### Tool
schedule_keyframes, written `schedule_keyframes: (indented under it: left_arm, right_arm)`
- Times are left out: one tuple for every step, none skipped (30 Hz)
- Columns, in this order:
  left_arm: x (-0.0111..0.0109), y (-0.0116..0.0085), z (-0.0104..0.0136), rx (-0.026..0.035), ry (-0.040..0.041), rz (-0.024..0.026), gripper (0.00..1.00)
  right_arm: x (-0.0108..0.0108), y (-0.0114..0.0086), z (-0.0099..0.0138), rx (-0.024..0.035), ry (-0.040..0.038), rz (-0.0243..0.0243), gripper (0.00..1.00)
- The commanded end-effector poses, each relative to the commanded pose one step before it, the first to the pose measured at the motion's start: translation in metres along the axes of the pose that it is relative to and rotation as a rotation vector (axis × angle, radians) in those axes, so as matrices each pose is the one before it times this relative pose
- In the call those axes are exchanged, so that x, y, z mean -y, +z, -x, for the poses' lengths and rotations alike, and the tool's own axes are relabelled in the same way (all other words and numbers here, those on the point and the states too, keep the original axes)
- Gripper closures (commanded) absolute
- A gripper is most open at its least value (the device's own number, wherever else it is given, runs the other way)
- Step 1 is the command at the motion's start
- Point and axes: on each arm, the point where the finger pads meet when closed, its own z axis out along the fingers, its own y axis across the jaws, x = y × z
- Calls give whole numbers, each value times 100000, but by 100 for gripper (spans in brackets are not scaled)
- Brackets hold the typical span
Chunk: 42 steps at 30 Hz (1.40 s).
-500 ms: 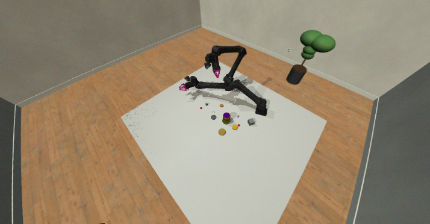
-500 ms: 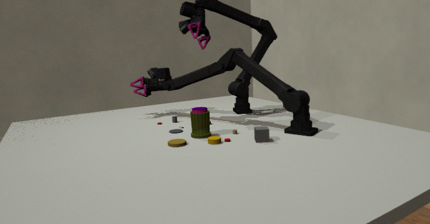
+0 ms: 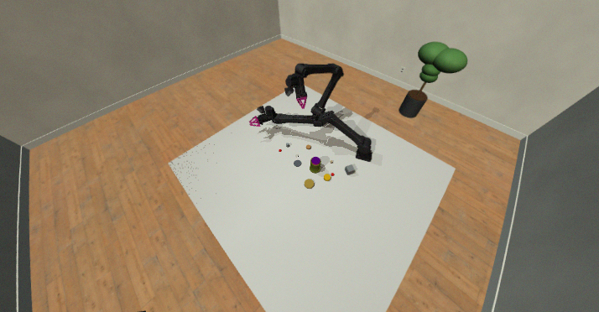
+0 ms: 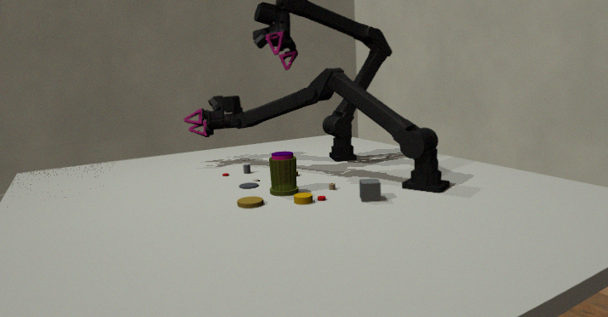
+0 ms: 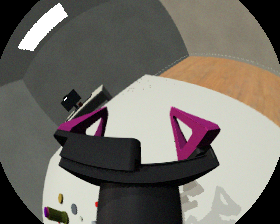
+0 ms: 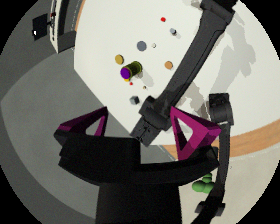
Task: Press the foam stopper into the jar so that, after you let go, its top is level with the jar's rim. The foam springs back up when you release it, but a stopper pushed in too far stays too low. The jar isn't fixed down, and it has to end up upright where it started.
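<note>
An olive ribbed jar (image 4: pixel 283 176) stands upright near the middle of the white table and also shows in the top view (image 3: pixel 315 167). A purple foam stopper (image 4: pixel 282 155) sits in its mouth and sticks up above the rim. My left gripper (image 4: pixel 196 123) is open and empty. It reaches out level, above the table, well beyond the jar. My right gripper (image 4: pixel 282 51) is open and empty, held high above the table behind the jar. The right wrist view looks down on the jar (image 6: pixel 131 70), small and far away. The left wrist view shows the jar (image 5: pixel 55 213) at its lower left edge.
Small items lie around the jar: a grey cube (image 4: pixel 369 188), a yellow disc (image 4: pixel 303 198), a flat ochre disc (image 4: pixel 250 202), a dark grey disc (image 4: pixel 249 185), a red button (image 4: pixel 321 198) and a small grey cylinder (image 4: pixel 246 169). A potted plant (image 3: pixel 432 75) stands by the far wall.
</note>
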Motion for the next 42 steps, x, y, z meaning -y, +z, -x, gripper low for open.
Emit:
schedule_keyframes:
  left_arm:
    - [-677, -24, 1231, 1200, -1287, 638, 0]
    - [0, 0, 0, 0, 0, 0, 0]
    - [-1158, 114, 2422, 2911, -3152, 1541, 0]
    - [0, 0, 0, 0, 0, 0, 2]
    - [0, 0, 0, 0, 0, 0, 2]
    - [0, 0, 0, 0, 0, 0, 2]
    - [0, 0, 0, 0, 0, 0, 2]
    - [0, 0, 0, 0, 0, 0, 2]
    - [0, 0, 0, 0, 0, 0, 2]
    - [0, 0, 0, 0, 0, 0, 2]
    - [0, 0, 0, 0, 0, 0, 2]
    - [0, 0, 0, 0, 0, 0, 2]
    - [0, 0, 0, 0, 0, 0, 2]
    - [0, 0, 0, 0, 0, 0, 2]
    - [0, 0, 0, 0, 0, 0, 2]
    - [0, 0, 0, 0, 0, 0, 2]
    - [0, 0, 0, 0, 0, 0, 2]
    - [0, 0, 0, 0, 0, 0, 2]
    - [0, 0, 0, 0, 0, 0, 2]
    - [0, 0, 0, 0, 0, 0, 2]
    - [0, 0, 0, 0, 0, 0, 2]
    - [0, 0, 0, 0, 0, 0, 2]
    - [0, 0, 0, 0, 0, 0, 2]
    - [0, 0, 0, 0, 0, 0, 2]
    - [0, 0, 0, 0, 0, 0, 2]
    - [0, 0, 0, 0, 0, 0, 2]
    - [0, 0, 0, 0, 0, 0, 2]
    - [0, 0, 0, 0, 0, 0, 2]
    - [0, 0, 0, 0, 0, 0, 2]
    - [0, 0, 0, 0, 0, 0, 2]
    - [0, 0, 0, 0, 0, 0, 2]
    - [0, 0, 0, 0, 0, 0, 2]
    - [0, 0, 0, 0, 0, 0, 2]
    - [0, 0, 0, 0, 0, 0, 2]
    - [0, 0, 0, 0, 0, 0, 2]
    - [0, 0, 0, 0, 0, 0, 2]
    - [264, 11, -477, -455, 496, -240, 2]
    - [-2016, 843, -187, -2341, 2566, 1456, 2]
    - [226, -103, -876, -1345, 1907, -504, 2]
    - [-205, 13, 73, -364, 881, 109, 2]
    - [-221, -15, -58, -644, 1257, 15, 2]
    - [-192, -12, -146, -836, 1506, -13, 2]
  right_arm:
    - [-171, -239, -34, 438, -392, 531, 0]
    - [0, 0, 0, 0, 0, 0, 0]
    - [-773, -919, -10, 1731, -1484, 1943, 0]
    - [0, 0, 0, 0, 0, 0, 0]
    - [0, 0, 0, 0, 0, 0, 0]
    - [0, 0, 0, 0, 0, 0, 0]
    - [0, 0, 0, 0, 0, 0, 0]
    - [0, 0, 0, 0, 0, 0, 0]
    - [0, 0, 0, 0, 0, 0, 0]
    - [0, 0, 0, 0, 0, 0, 0]
    - [0, 0, 0, 0, 0, 0, 0]
    - [0, 0, 0, 0, 0, 0, 0]
    - [0, 0, 0, 0, 0, 0, 0]
    - [0, 0, 0, 0, 0, 0, 0]
    - [0, 0, 0, 0, 0, 0, 0]
    - [0, 0, 0, 0, 0, 0, 0]
    - [0, 0, 0, 0, 0, 0, 0]
    - [0, 0, 0, 0, 0, 0, 0]
    - [0, 0, 0, 0, 0, 0, 0]
    - [29, 45, 8, -85, 75, -94, 0]
    - [-29, -44, -8, 84, -75, 94, 100]
    - [0, 0, 0, 0, 0, 0, 100]
    - [0, 0, 0, 0, 0, 0, 100]
    - [0, 0, 0, 0, 0, 0, 100]
    - [0, 0, 0, 0, 0, 0, 100]
    - [0, 0, 0, 0, 0, 0, 100]
    - [0, 0, 0, 0, 0, 0, 100]
    - [0, 0, 0, 0, 0, 0, 100]
    - [0, 0, 0, 0, 0, 0, 100]
    - [0, 0, 0, 0, 0, 0, 100]
    - [0, 0, 0, 0, 0, 0, 100]
    - [0, 0, 0, 0, 0, 0, 100]
    - [0, 0, 0, 0, 0, 0, 100]
    - [0, 0, 0, 0, 0, 0, 100]
    - [0, 0, 0, 0, 0, 0, 100]
    - [0, 0, 0, 0, 0, 0, 100]
    - [29, 44, 8, -85, 75, -94, 100]
    - [209, 833, 1019, 292, 144, -867, 100]
    - [209, 300, 107, -155, -148, -400, 100]
    - [248, 385, 156, -112, -202, -430, 100]
    - [-32, 80, 206, 576, -791, 240, 100]
    - [-138, -28, 248, 911, -1062, 489, 100]
